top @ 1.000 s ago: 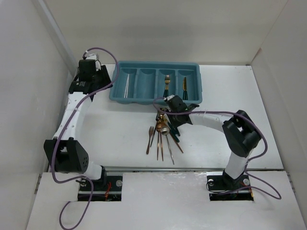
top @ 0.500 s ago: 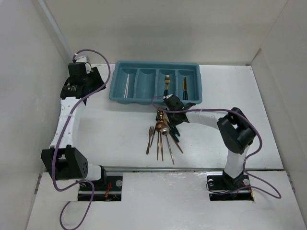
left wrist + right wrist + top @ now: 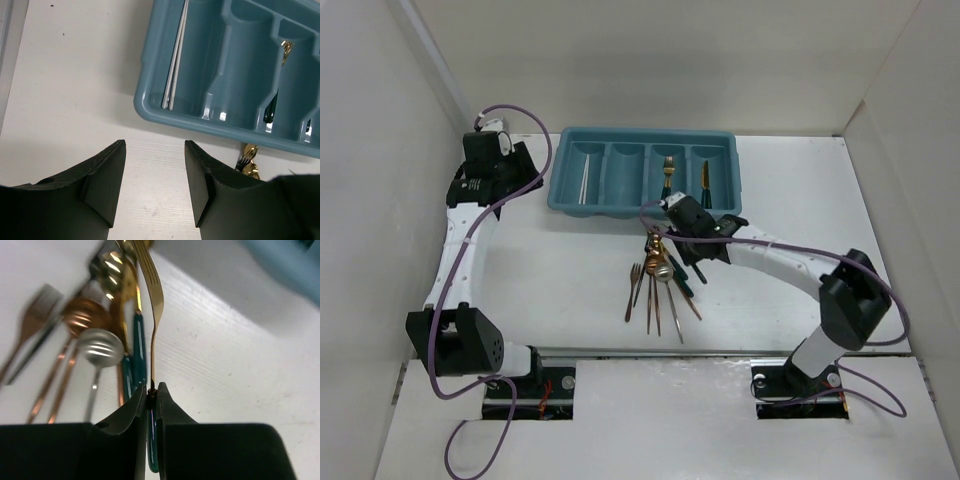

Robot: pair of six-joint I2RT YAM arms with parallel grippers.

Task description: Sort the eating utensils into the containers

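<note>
The teal cutlery tray (image 3: pixel 620 205) stands at the back. It holds white chopsticks (image 3: pixel 585 178) in the left compartment, a fork (image 3: pixel 667 176) in the third and a knife (image 3: pixel 706 185) in the fourth. A pile of copper and gold utensils (image 3: pixel 658 290) lies in front of it. My right gripper (image 3: pixel 677 243) is shut on a gold fork (image 3: pixel 151 300) with a green handle, just above the pile. My left gripper (image 3: pixel 490 172) is open and empty, left of the tray; the wrist view shows its fingers (image 3: pixel 197 175) over bare table near the tray's corner (image 3: pixel 150 107).
White walls enclose the table on the left, back and right. Spoons (image 3: pixel 100 347) and another fork (image 3: pixel 37 310) lie beside the held fork in the right wrist view.
My right arm has stretched out, its elbow swinging right, while the gripper stays shut on the fork over the pile. My left gripper drew back to the left a second ago and now holds still.
</note>
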